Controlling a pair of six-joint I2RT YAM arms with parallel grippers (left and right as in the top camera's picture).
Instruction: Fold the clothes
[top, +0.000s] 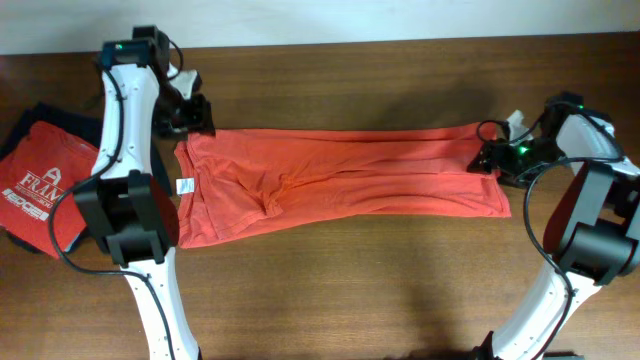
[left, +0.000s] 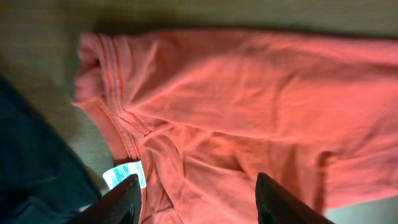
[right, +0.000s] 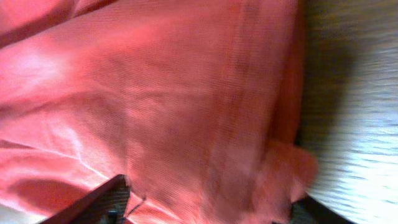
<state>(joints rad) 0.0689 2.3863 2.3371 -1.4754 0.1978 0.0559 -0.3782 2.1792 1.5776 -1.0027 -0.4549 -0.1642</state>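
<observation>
Lengthwise fold looking done: the shirt (top: 340, 180) is lying as a long narrow band, running from one set of fingers to the other. The left gripper (left: 198, 200) is hanging spread, gripping nothing, over the collar (left: 118, 118). The right gripper (right: 205, 208) is hanging spread over the hem (right: 249, 93). Crosswise folds are waiting.

The orange-red fabric T-shirt (top: 340, 180) shows one plain, even colour, with darker orange stitching along its neckband and a small white label (left: 124, 174) printed in blue. The folded red shirt (top: 45, 185) carries a white "FRAM" logo, and the crumpled cloth garment (top: 40, 112) is dark navy-black. The wooden surface (top: 350, 290) is mid-brown with fine grain.
</observation>
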